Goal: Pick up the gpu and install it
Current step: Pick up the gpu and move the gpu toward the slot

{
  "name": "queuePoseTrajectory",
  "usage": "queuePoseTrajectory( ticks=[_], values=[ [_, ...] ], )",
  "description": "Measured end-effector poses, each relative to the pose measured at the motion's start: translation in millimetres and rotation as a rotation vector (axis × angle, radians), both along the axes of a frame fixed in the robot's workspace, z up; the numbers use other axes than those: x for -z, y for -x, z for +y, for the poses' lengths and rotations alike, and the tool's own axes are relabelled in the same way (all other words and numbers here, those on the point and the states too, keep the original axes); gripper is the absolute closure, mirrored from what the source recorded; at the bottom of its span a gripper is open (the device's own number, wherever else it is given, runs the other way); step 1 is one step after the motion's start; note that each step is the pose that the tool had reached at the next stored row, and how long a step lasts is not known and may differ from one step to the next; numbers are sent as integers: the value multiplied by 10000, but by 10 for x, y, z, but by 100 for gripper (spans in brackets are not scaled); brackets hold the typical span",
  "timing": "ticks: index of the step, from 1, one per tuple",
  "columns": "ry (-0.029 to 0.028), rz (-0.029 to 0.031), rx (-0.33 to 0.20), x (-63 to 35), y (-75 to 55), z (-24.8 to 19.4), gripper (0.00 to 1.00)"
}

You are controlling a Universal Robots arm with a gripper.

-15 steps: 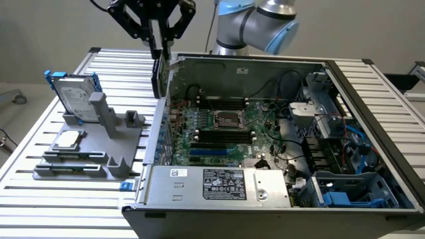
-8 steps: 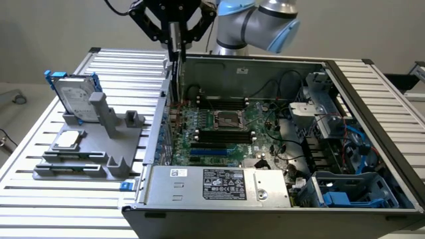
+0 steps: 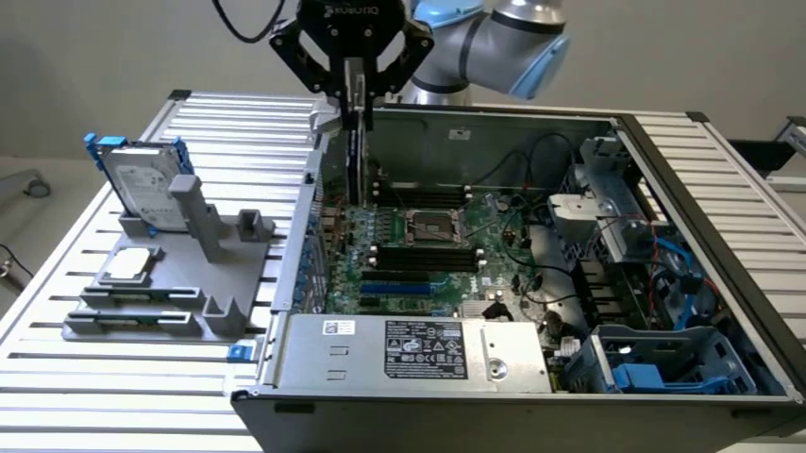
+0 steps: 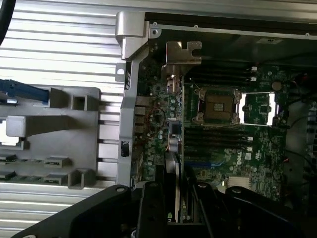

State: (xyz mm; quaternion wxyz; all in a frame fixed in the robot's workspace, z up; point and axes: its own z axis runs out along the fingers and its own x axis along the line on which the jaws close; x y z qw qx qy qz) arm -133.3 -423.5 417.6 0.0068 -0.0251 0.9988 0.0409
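The gpu (image 3: 362, 156) hangs edge-down, a thin dark card, over the back left part of the open computer case (image 3: 705, 217). My gripper (image 3: 357, 87) is shut on its upper edge. The card's lower end sits well above the motherboard (image 3: 428, 247), near the case's left wall. In the wrist view the gpu (image 4: 173, 144) runs edge-on away from my gripper (image 4: 174, 208), and its silver end bracket (image 4: 182, 53) is at the far end, close to the case's rear wall. The expansion slots are not hidden by the card in the exterior view.
A grey fixture (image 3: 176, 274) on the slatted table (image 3: 75, 377) holds a silver hard drive in a blue frame (image 3: 139, 175) to the exterior view's left. Inside the case are the processor socket (image 3: 435, 226), black memory slots (image 3: 428, 260), cables and a power supply (image 3: 416, 349) at the front.
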Motion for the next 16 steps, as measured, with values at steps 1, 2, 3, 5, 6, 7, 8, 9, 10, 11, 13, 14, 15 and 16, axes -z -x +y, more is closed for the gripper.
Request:
queuePoseTrajectory(
  ticks=[1, 2, 3, 5, 6, 7, 8, 9, 10, 11, 13, 14, 15, 16],
  values=[
    [0, 0, 0, 16, -27, -6, 73],
    [-1, 0, -1, 32, -55, -12, 73],
    [0, 0, -1, 47, -81, -18, 73],
    [0, 1, 0, 79, -135, -30, 73],
    [0, 0, 0, 95, -163, -35, 73],
    [0, 0, -1, 114, -195, -41, 73],
    [0, 0, -2, 131, -225, -46, 73],
    [0, 0, -1, 149, -256, -51, 73],
    [0, 0, 0, 168, -288, -56, 73],
    [0, 0, -1, 186, -319, -60, 73],
    [-1, 0, -1, 222, -376, -70, 73],
    [0, 0, -1, 240, -403, -74, 73],
    [0, 0, 0, 258, -429, -78, 73],
    [-1, 0, 0, 276, -456, -83, 73]
  ],
)
